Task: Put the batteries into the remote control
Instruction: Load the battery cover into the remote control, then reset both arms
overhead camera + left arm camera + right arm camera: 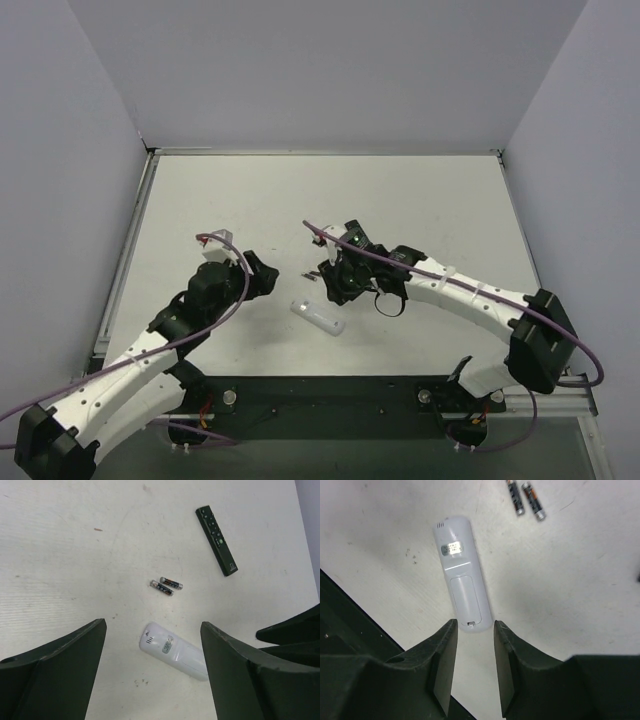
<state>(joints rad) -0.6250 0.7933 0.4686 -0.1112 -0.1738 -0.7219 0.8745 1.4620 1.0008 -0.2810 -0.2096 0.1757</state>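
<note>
— What are our two hands doing?

— Our left gripper (153, 625) is spread wide, with nothing between its fingers (55, 670), and it hovers over the table (75, 555). Our right gripper (475, 624) has its jaws parted by a narrow gap, and we see nothing gripped in it.

— And the remote control?

— The remote control (460, 575) lies flat on its face, plain back up, with a small sticker showing. Its near end lies well below the level of our right fingertips; they do not touch it. Seen from our left hand, it lies below and between the spread fingers, running off under the right-hand one.

— The batteries?

— Two batteries (533, 501) lie side by side, past the remote's far end as seen from our right hand and ahead of our left fingertips, apart from the remote. A black remote (216, 540) lies farther out, ahead and to the right of our left hand.
</note>
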